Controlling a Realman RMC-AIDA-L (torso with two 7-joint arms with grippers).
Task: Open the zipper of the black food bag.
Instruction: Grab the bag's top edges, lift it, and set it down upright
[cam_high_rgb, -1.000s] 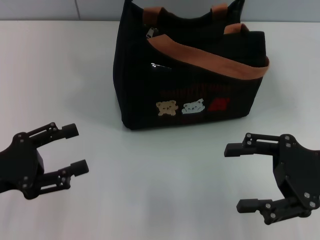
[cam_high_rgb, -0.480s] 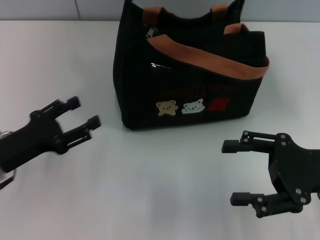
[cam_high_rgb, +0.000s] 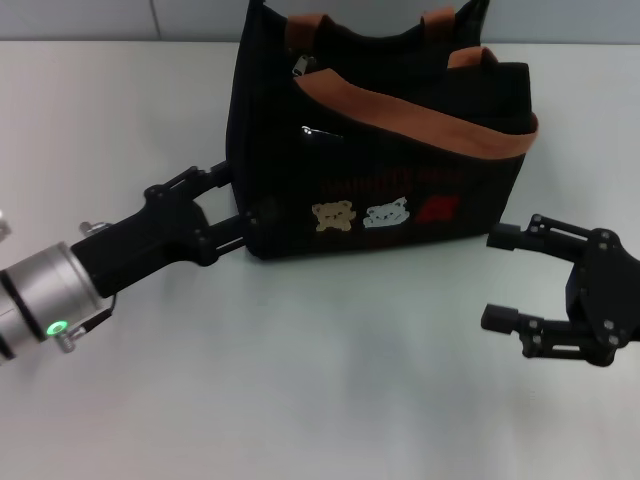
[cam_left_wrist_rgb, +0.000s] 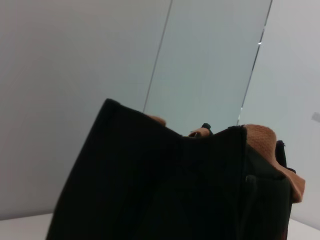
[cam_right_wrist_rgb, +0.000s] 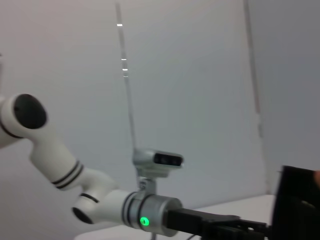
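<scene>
The black food bag (cam_high_rgb: 375, 140) stands upright toward the far middle of the white table (cam_high_rgb: 320, 380), bear patches facing the robot, orange-brown handles (cam_high_rgb: 400, 110) draped over its top. The zipper (cam_high_rgb: 303, 66) runs along the top rim; only its silver pull tab is clear, at the rim's end nearest the left arm, and the rest of the run is hidden under the handles and fabric. The left gripper (cam_high_rgb: 235, 200) is at the bag's lower left corner, fingers parted and at or just touching the side panel, holding nothing; whether contact is made cannot be judged. The right gripper (cam_high_rgb: 505, 280) hovers over the table just in front of the bag's right end, jaws wide apart and empty. Risks, as judged: the bag is soft and unbraced, so a low push from the left arm would likely slide or tip it rather than steady it; the pull tab sits high above that gripper, so a grasp there needs a climb past the side panel; the draped handle could snag a finger or block the slider's travel. Room is ample on the table in front and on both sides; the wall behind limits retreat beyond the bag.
</scene>
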